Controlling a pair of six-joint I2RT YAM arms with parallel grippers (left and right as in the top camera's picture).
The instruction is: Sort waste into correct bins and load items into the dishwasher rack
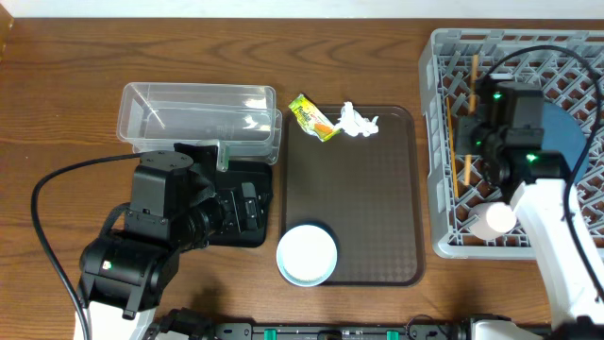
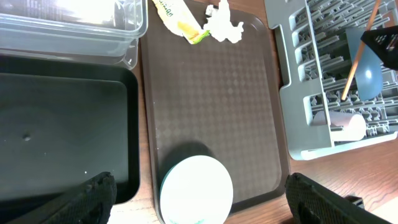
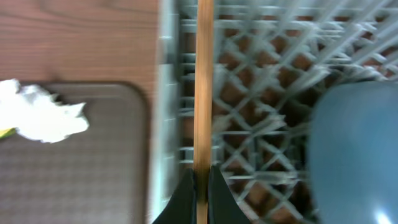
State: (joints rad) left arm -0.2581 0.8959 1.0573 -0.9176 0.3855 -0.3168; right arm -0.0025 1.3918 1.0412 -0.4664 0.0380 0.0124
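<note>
overhead: grey rack at right holds blue plate and cup; wrapper and tissue at brown tray top edge, bowl at its lower left; clear tub upper left | left wrist: left gripper fingers wide apart, black tray at left, bowl bottom centre | right wrist: right gripper clamped on 1 chopstick running up frame centre above rack

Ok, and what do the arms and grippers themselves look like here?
Both arms pair black boxy wrist housings with white lower links and small green lights. The left arm has a black left cable looping beside it; the right arm has a black right cable arching above. The left fingers are dark and textured, the right fingers dark, slim and tapered.
</note>
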